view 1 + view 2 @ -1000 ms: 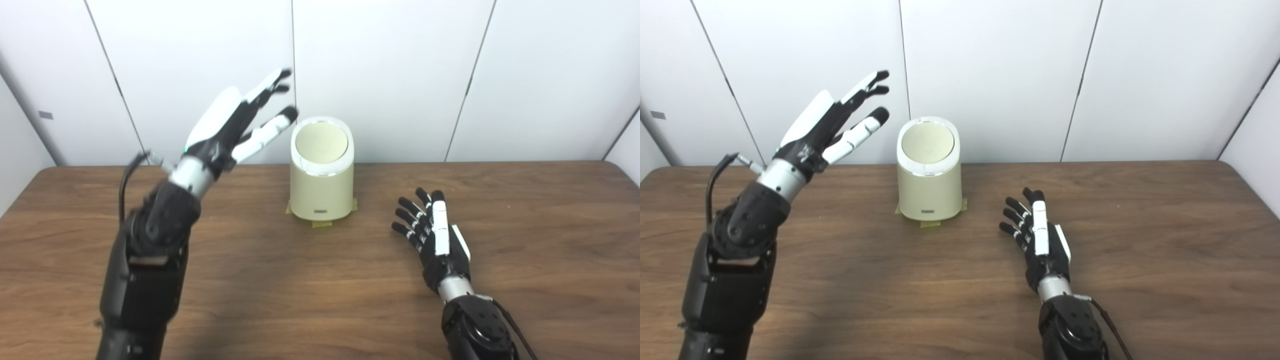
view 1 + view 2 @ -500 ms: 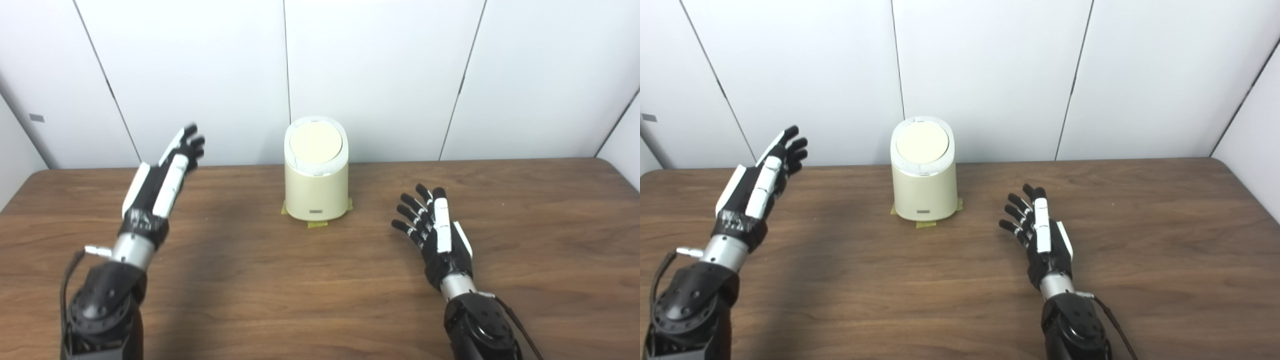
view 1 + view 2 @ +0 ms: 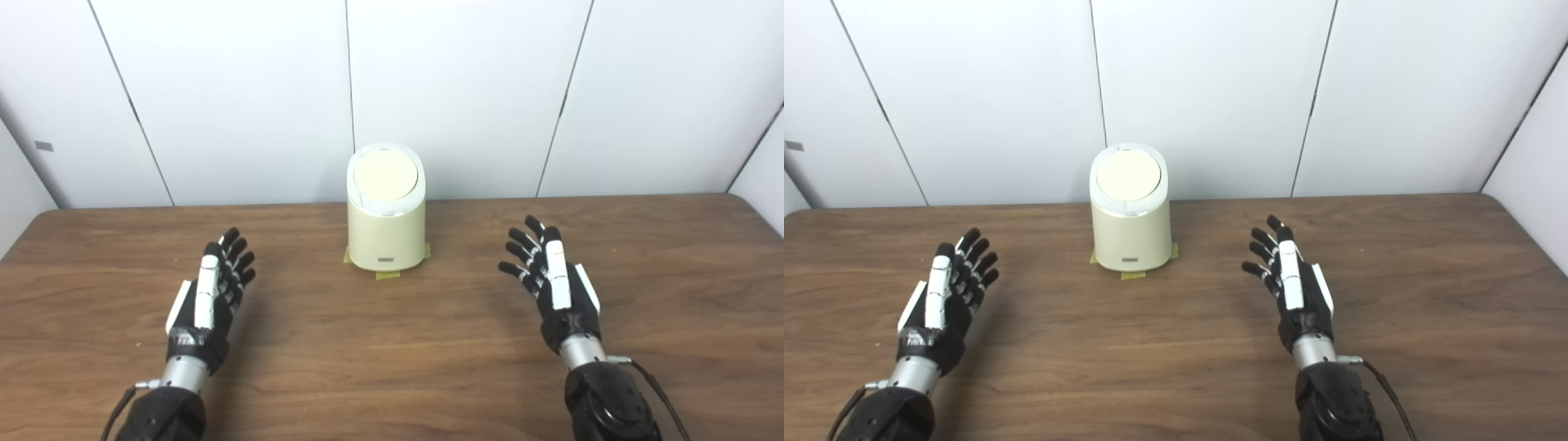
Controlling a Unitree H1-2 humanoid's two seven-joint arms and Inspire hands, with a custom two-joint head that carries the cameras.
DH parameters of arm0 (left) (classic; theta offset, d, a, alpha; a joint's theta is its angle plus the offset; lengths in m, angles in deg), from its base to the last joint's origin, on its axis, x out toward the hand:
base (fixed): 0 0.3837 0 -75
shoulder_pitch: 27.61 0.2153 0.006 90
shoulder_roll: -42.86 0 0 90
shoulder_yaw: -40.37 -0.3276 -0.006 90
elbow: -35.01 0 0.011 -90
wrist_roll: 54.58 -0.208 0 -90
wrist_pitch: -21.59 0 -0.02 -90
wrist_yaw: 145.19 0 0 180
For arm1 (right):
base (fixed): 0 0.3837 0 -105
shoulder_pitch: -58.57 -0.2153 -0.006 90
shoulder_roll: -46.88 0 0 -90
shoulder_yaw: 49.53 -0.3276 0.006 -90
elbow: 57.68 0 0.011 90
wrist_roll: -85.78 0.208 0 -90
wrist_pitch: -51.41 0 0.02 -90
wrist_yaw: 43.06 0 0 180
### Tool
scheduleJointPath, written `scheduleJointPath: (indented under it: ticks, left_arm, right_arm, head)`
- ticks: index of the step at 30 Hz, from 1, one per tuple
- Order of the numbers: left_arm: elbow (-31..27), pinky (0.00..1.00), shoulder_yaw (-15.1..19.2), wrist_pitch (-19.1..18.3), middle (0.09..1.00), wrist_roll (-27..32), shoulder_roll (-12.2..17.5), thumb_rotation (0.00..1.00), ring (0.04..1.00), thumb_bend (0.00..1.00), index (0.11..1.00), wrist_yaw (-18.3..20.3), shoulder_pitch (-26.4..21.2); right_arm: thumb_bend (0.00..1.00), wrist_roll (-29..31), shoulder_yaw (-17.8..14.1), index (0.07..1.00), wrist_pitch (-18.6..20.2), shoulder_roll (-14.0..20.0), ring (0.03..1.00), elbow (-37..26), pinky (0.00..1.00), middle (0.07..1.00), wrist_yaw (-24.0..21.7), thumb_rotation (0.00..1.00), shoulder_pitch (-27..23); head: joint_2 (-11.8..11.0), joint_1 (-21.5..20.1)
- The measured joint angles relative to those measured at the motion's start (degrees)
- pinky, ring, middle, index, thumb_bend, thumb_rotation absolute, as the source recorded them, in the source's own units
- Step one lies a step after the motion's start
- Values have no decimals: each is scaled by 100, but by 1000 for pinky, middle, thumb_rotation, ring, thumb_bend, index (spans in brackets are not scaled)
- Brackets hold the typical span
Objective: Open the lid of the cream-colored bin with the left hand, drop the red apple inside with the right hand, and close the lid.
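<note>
Left hand (image 3: 207, 306) now down by the table (image 3: 392, 367), empty, fingers spread; right hand (image 3: 557, 291) likewise; lid (image 3: 383, 176) closed.

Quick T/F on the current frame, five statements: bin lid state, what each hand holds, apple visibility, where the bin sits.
1. The lid of the cream bin is shut. True.
2. The right hand holds a red apple. False: it is open and holds nothing.
3. The left hand rests on the lid. False: it is open, low over the table, well to the left of the bin and apart from it.
4. No apple shows anywhere in either view. True.
5. The bin lies tipped on its side. False: it stands upright at the back of the table, on bits of yellowish tape.
</note>
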Motion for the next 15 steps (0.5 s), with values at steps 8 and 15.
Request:
scheduleJointPath:
  ticks: [8,15]
  left_arm:
    - [-29,1000,-144,137,1000,61,29,1000,1000,520,1000,-214,19]
    - [-29,1000,-286,135,1000,58,139,1000,1000,511,1000,-257,25]
  right_arm:
    - [647,-188,25,925,-13,162,942,-152,874,929,-18,1000,35]
    - [627,-21,-26,957,-15,229,988,-31,937,980,-117,1000,30]
  head:
    - [44,9]
    - [53,-18]
